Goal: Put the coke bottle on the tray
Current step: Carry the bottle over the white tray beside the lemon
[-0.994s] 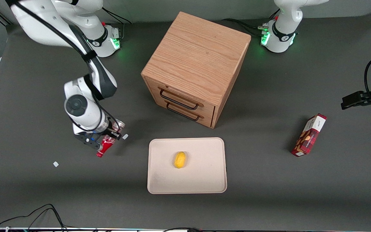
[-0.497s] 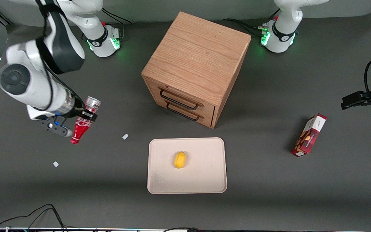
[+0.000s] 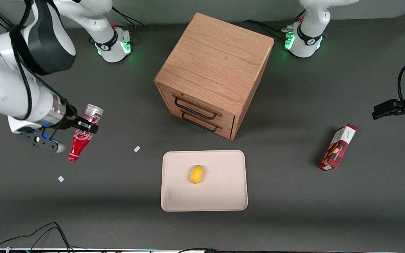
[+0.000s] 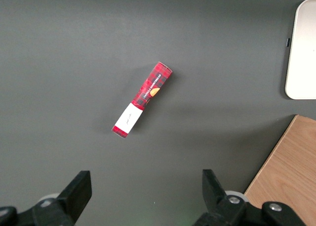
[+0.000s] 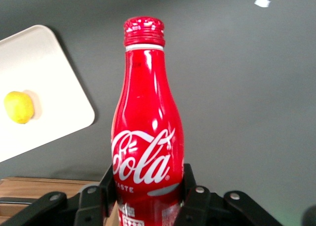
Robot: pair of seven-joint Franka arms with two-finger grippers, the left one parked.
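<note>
My right gripper [image 3: 83, 126] is shut on the coke bottle [image 3: 80, 138], a slim red bottle with white script, and holds it up in the air, tilted, silver base up and red cap down toward the front camera. In the right wrist view the bottle [image 5: 147, 137] sits between the two black fingers [image 5: 195, 199] at its lower body. The cream-beige tray [image 3: 223, 196] lies flat on the table in front of the cabinet, well away from the bottle toward the parked arm's end. The tray's corner [image 5: 54, 132] shows in the right wrist view.
A yellow lemon-like fruit [image 3: 196, 174] lies on the tray. A wooden drawer cabinet [image 3: 214, 70] stands mid-table. A red snack box [image 3: 337, 147] lies toward the parked arm's end, also seen in the left wrist view [image 4: 143, 98]. Two small white scraps [image 3: 136, 149] lie on the grey table.
The right gripper has lifted the bottle off the table and carried it higher and toward the working arm's end; in the last half second it was still moving.
</note>
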